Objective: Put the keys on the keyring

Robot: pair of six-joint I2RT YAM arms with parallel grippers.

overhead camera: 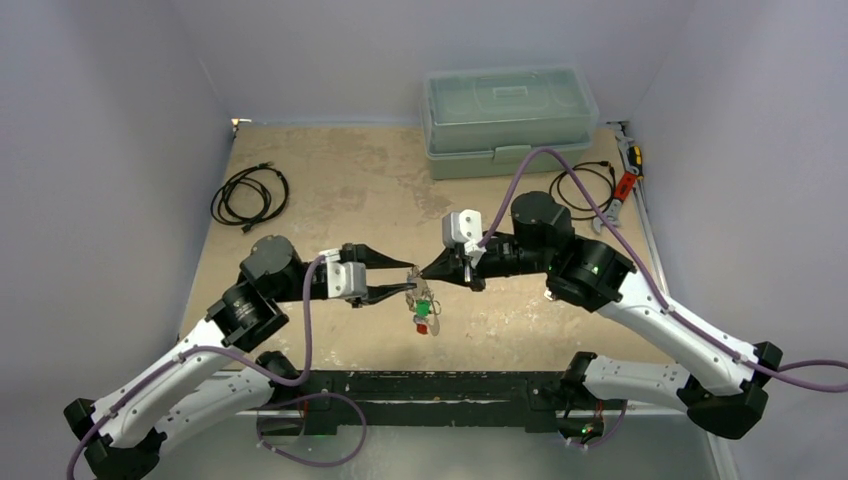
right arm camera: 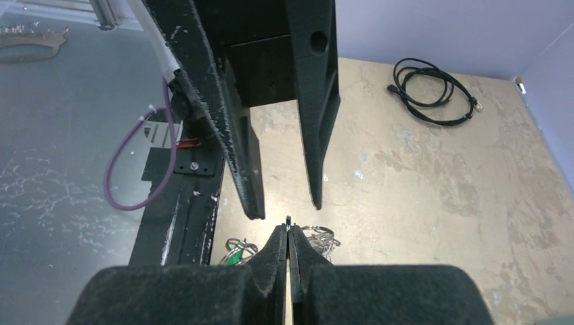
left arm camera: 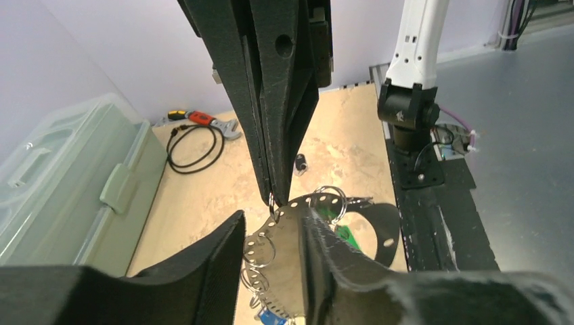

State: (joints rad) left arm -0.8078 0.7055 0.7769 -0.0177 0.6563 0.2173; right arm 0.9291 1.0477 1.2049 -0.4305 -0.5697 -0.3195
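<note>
The keyring [left arm camera: 291, 250] is a curved grey metal band with a row of holes, hanging above the table between my two grippers. Small wire rings [left arm camera: 260, 249] sit in its holes. The keys [overhead camera: 424, 315] dangle below it, and a green head [left arm camera: 348, 235] and a blue one [left arm camera: 274, 318] show. My left gripper [left arm camera: 272, 215] is open around the band, its left finger [left arm camera: 203, 271] clear of the metal. My right gripper [right arm camera: 288, 230] is shut on a small ring at the band's edge, tip to tip with the left gripper [overhead camera: 408, 277].
A pale green lidded plastic box [overhead camera: 505, 120] stands at the back. Coiled black cables lie at the back left [overhead camera: 250, 195] and the right [overhead camera: 585, 185]. A red-handled tool [overhead camera: 625, 180] lies by the right wall. A black rail [overhead camera: 430, 385] runs along the near edge.
</note>
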